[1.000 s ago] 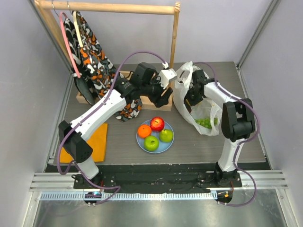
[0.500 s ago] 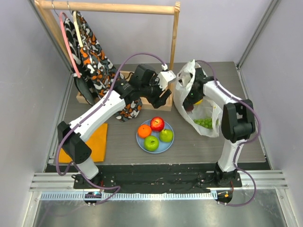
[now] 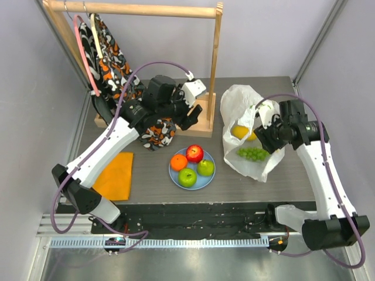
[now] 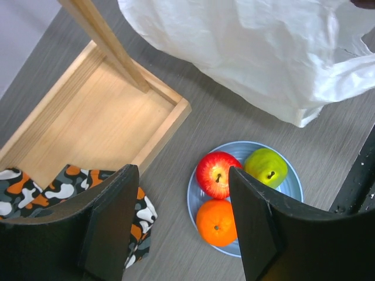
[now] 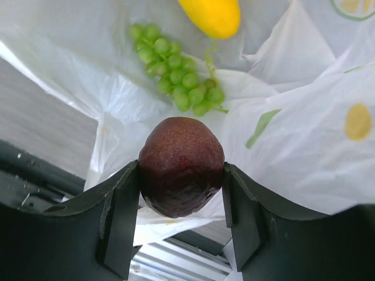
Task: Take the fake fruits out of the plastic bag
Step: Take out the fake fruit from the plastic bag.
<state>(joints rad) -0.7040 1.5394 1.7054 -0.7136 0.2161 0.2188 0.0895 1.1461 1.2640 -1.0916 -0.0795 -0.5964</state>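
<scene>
My right gripper (image 3: 265,136) is shut on a dark purple plum (image 5: 181,167) and holds it just above the open white plastic bag (image 3: 243,96), which also shows in the right wrist view (image 5: 304,134). In the bag lie a yellow mango (image 3: 240,132) (image 5: 211,14) and a green grape bunch (image 3: 253,153) (image 5: 176,73). The light-blue plate (image 3: 208,178) carries an orange (image 3: 179,161), a red apple (image 3: 194,153), a green apple (image 3: 187,177) and a green pear (image 3: 205,167). My left gripper (image 3: 190,114) (image 4: 181,170) is open and empty, above the table left of the bag (image 4: 246,52).
A wooden clothes rack with a tray base (image 3: 202,126) stands at the back, with a patterned cloth (image 3: 111,64) hanging from it and draped onto the base. A folded orange cloth (image 3: 114,175) lies at the near left.
My right gripper has come out of the bag toward the right with the plum in it. My left gripper has moved left, away from the bag. The bag has slumped open.
</scene>
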